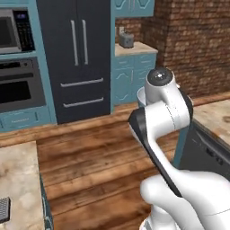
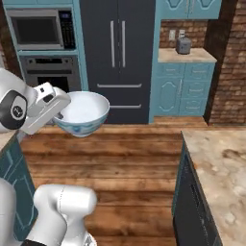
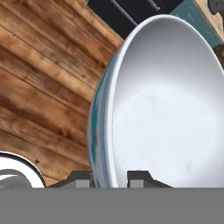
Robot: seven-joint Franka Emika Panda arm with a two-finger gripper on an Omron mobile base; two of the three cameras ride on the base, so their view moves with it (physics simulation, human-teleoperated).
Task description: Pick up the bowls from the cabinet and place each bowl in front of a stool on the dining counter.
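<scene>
Hanging in mid-air over the wooden floor (image 2: 120,158), the white bowl (image 2: 82,113) with its blue-patterned outside sits level, mouth up, with the gripper (image 3: 109,177) clamped on its rim, one finger inside and one outside the wall. Its inside is smooth, plain and glossy white, rounded like a shallow dome; the outer wall carries teal-blue markings. Beneath it the floor is made of long reddish-brown planks with dark grain. Straight behind the bowl stands a tall dark fridge (image 2: 117,57) with slim silver bar handles, and left of that a microwave (image 2: 41,29) above a wall oven (image 2: 48,72) set in teal framing. To the right of the fridge, teal base units with panelled doors carry a pale stone top with a small grey toaster (image 2: 183,45) on it, in front of a rough red brick wall (image 2: 230,62). At lower right the beige marbled counter (image 2: 221,168) with rust blotches lies near, well below and to the right of the bowl, its dark side panel facing the open floor.
</scene>
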